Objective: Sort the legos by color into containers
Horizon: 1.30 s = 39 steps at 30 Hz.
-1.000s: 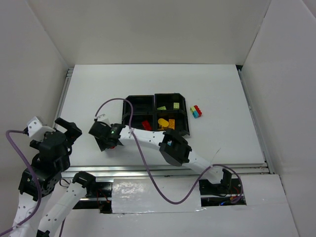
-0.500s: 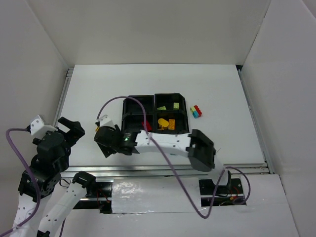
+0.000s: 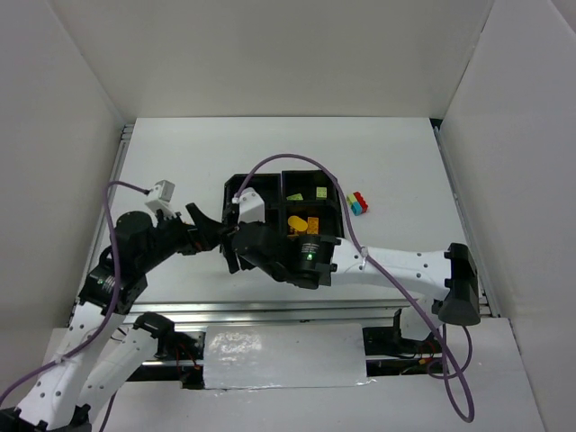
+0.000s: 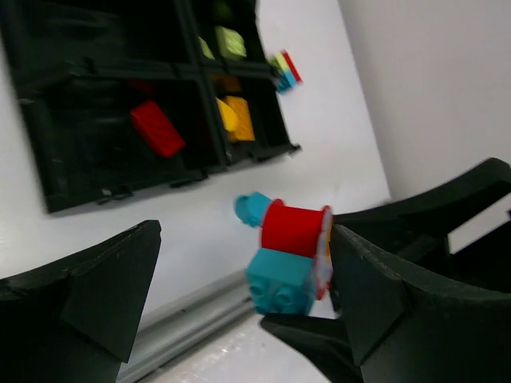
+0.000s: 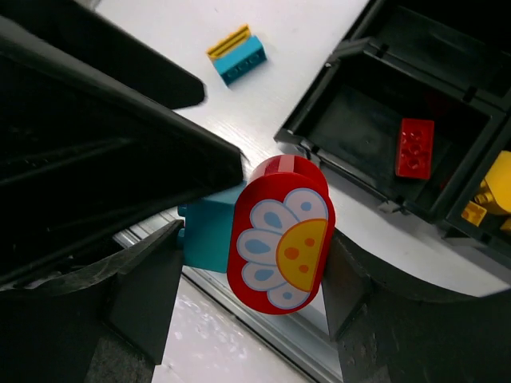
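Note:
My right gripper [image 5: 254, 263] is shut on a red rounded brick with a flower face [image 5: 281, 235] joined to a cyan brick [image 5: 206, 231], and holds them above the table's near edge. My left gripper [image 4: 246, 233] is open around this pair [image 4: 291, 251], its right finger close to the flower face. In the top view both grippers, left [image 3: 209, 232] and right [image 3: 236, 238], meet at the near left corner of the black tray [image 3: 236, 183]. The tray holds a red brick [image 4: 157, 128], yellow-orange bricks [image 3: 301, 225] and green bricks [image 3: 306, 193], each colour in its own compartment.
A small stack of red, cyan and green bricks [image 3: 358, 203] lies on the table right of the tray. A cyan brick with a yellow top [image 5: 237, 54] lies on the table left of the tray. A metal rail [image 3: 270, 310] runs along the near edge.
My left arm has swung in from the far left to the tray's near left corner. My right arm has drawn back to the right and its gripper has lifted toward the tray with the red and cyan pair.

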{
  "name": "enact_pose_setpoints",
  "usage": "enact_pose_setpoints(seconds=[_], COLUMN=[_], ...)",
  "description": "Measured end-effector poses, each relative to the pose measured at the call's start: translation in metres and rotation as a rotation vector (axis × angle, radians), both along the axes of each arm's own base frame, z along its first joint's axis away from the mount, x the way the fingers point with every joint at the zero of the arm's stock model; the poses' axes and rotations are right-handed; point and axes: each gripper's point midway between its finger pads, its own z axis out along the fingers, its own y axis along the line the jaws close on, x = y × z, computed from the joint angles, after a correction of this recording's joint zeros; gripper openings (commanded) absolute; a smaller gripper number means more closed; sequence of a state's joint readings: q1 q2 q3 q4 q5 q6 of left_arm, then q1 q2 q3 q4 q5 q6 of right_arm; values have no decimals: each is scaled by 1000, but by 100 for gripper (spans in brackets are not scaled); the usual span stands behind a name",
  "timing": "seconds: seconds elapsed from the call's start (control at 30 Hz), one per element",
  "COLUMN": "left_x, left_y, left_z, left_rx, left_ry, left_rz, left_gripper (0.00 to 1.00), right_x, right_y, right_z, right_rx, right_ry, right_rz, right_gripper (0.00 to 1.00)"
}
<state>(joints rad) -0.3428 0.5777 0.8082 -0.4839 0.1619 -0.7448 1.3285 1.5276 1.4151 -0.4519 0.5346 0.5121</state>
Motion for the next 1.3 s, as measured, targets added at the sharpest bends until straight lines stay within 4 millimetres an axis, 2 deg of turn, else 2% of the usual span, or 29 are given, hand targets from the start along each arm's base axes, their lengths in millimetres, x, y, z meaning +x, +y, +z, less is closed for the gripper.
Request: enact_pose_setpoints(seconds=[0.13, 0.27, 0.47, 0.73, 0.77, 0.83, 0.87, 0.93, 0.97, 1.0, 1.07, 1.1, 1.13, 1.2, 1.3], left_x=[-2, -6, -11, -19, -20, -20, -19, -19, -19, -19, -19, -19, -19, -19, -26], left_y=[-29, -43, -55, -72, -73, -73, -73, -74, -74, -74, -73, -73, -73, -72, -72], left_z=[-11, -10, -4, -11, -10, -10, -9, -7, -6, -6, -5, -4, -4, -2, 1], left_rx=[-70, -115, -154, -216, -219, -214, -213, -215, -214, -213, -207, -205, -200, -193, -189], left_ry=[37, 46, 13, 34, 30, 20, 9, -1, -5, -5, -2, -2, -5, -17, -31], left_rz=[-154, -235, -332, -458, -467, -470, -471, -476, -476, -478, -476, -475, -473, -473, -490], left_gripper=[100, 98, 90, 59, 49, 36, 24, 11, 0, 0, 0, 0, 0, 0, 0], right_x=[-3, -4, -5, -8, -9, -9, -9, -9, -9, -9, -10, -10, -10, -12, -15], right_y=[-8, -15, -20, -22, -22, -22, -23, -23, -23, -23, -22, -22, -21, -20, -16], right_z=[-14, -11, -9, -12, -11, -8, -7, -5, -4, -5, -5, -4, -3, -1, 5], right_rx=[-45, -48, -59, -86, -85, -76, -76, -69, -67, -67, -66, -62, -58, -41, 5], right_ry=[-6, -16, -25, -30, -31, -33, -33, -33, -32, -31, -30, -30, -30, -25, -13], right_rz=[-17, -30, -36, -18, -16, -15, -14, -12, -11, -9, -4, -1, 2, 11, 39], right_gripper=[0, 0, 0, 0, 0, 0, 1, 3, 9, 15, 32, 44, 72, 99, 100])
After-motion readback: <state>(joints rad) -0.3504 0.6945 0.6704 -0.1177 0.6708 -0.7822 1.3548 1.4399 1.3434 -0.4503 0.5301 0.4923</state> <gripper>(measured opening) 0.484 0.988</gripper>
